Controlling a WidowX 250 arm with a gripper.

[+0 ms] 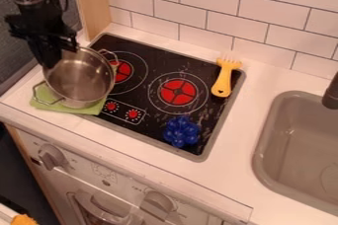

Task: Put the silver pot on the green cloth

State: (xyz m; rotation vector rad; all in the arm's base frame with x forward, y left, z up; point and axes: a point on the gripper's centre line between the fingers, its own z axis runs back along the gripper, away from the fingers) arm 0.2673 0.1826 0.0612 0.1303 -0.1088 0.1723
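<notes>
At the upper left, the black gripper [58, 50] hangs down at the back-left rim of the silver pot, overlapping that rim. The silver pot [80, 83] is upright, with one loop handle toward the front left and the other toward the back right. Beneath it, parts of the green cloth [90, 109] show along the pot's left and front sides, at the stove's left edge. The pot hides the rest of the cloth; whether its base rests fully on the cloth cannot be seen.
Right of the pot, the black stovetop [147, 113] holds a blue grape-like toy [182, 131] near its front and a yellow toy utensil [224, 82] at its back right. A grey sink [262, 145] lies at the right; a tiled wall [228, 21] stands behind.
</notes>
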